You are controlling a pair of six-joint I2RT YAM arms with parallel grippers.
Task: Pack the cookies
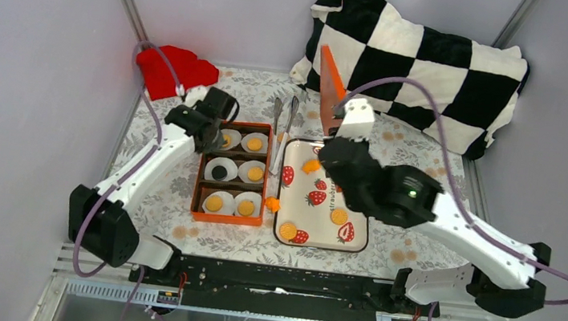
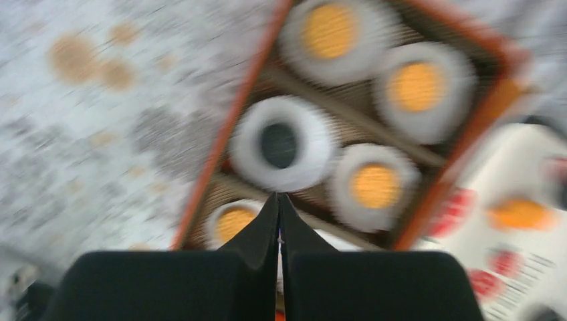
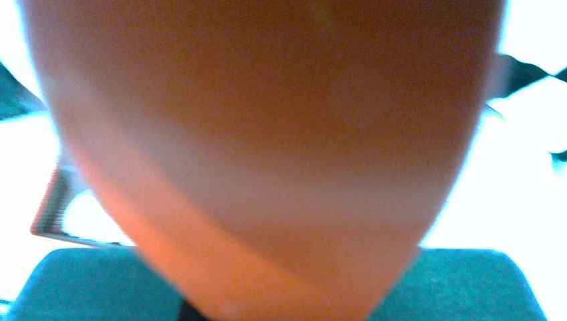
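A blurred orange surface (image 3: 267, 134) fills nearly the whole right wrist view; it is the orange board held in the right claw (image 1: 335, 134), and the claw's fingers show on either side of it. The left wrist view is smeared: the orange cardboard box (image 2: 229, 134), its white paper cups (image 2: 317, 144) and the round golden-orange cookies (image 2: 374, 186) have soft outlines.

Left arm (image 1: 142, 173) reaches forward and leans inward, wrist tipped down. The left gripper (image 2: 278, 200) has its 2 fingers pressed tight together. Right arm (image 1: 451, 228) folds in toward the middle, right gripper (image 1: 355, 120) pointing away. Its jaws are nearly shut, holding the orange board.
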